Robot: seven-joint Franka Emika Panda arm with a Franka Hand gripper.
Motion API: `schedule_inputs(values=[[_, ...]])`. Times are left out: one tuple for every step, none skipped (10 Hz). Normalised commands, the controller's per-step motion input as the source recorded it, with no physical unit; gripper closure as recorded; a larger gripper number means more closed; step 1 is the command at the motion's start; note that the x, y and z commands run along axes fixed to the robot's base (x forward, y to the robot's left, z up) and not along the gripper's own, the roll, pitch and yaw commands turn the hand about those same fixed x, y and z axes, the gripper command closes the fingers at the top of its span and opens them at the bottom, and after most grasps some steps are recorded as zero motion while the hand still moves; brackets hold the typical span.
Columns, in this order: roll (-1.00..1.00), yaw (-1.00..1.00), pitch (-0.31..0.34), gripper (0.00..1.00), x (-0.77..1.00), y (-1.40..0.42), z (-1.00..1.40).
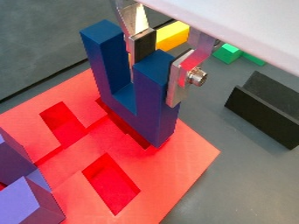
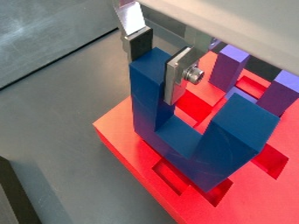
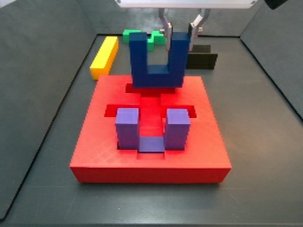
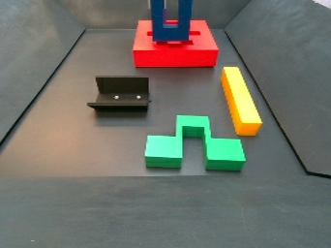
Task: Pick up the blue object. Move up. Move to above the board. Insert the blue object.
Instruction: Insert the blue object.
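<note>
The blue object (image 1: 140,96) (image 2: 193,140) is a dark blue U-shaped block standing prongs-up, its base held just above a recess at one edge of the red board (image 1: 181,166) (image 2: 122,140) (image 3: 148,164) (image 4: 175,56). My gripper (image 1: 162,63) (image 2: 158,59) (image 3: 180,37) comes down from above with one prong between its fingers, shut on it, the dark pad on one face and the silver plate on the opposite face. Both side views show the blue object (image 3: 154,66) (image 4: 169,19) upright at the board's edge.
A purple U-shaped block (image 3: 148,129) (image 1: 24,192) (image 2: 274,92) sits in the board. Open recesses (image 1: 111,179) lie beside the blue one. On the floor are a yellow bar (image 4: 239,97) (image 3: 105,55), a green block (image 4: 192,143) and the fixture (image 4: 119,94) (image 1: 263,105).
</note>
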Motion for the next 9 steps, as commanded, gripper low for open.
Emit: schedule_inputs(values=[[-0.18,-0.12,0.021,1.00,-0.10,0.00,-0.06],[-0.17,-0.12,0.034,1.00,-0.08,0.00,-0.03],[-0.17,-0.10,0.024,1.00,-0.07,0.00,-0.03],[-0.22,-0.11,0.016,1.00,-0.10,0.00,0.00],[-0.22,-0.07,0.014,1.00,-0.04,0.00,0.00],[-0.17,-0.03,0.020,1.00,0.00,0.00,-0.07],[-0.08,-0.01,0.026,1.00,0.00,0.00,-0.15],[-0.04,-0.01,0.029,1.00,0.00,0.00,-0.21],[-0.03,0.00,0.019,1.00,0.00,0.00,-0.25]])
